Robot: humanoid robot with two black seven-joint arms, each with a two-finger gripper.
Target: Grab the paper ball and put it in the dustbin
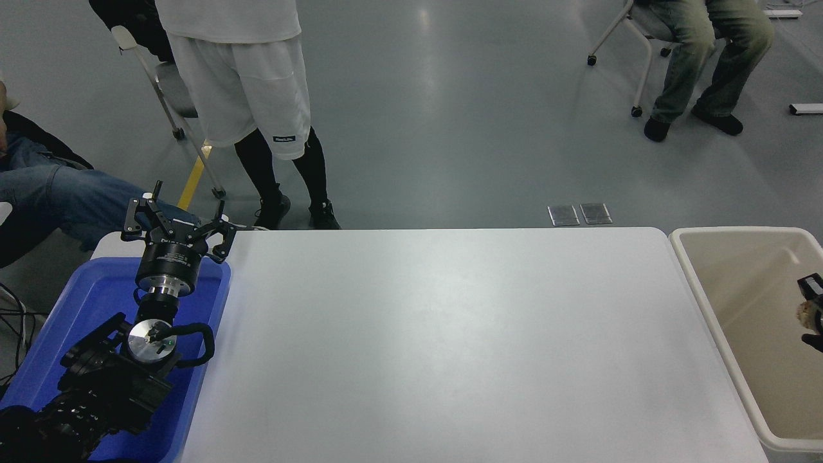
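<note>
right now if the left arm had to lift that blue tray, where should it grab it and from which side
Probably the long right rim of the blue tray, taken from above with one finger inside the wall and one outside. The tray is shallow and thin-walled, and that raised edge, beside the white table, lies bare. The parked left gripper hangs open over the tray's far end.
</note>
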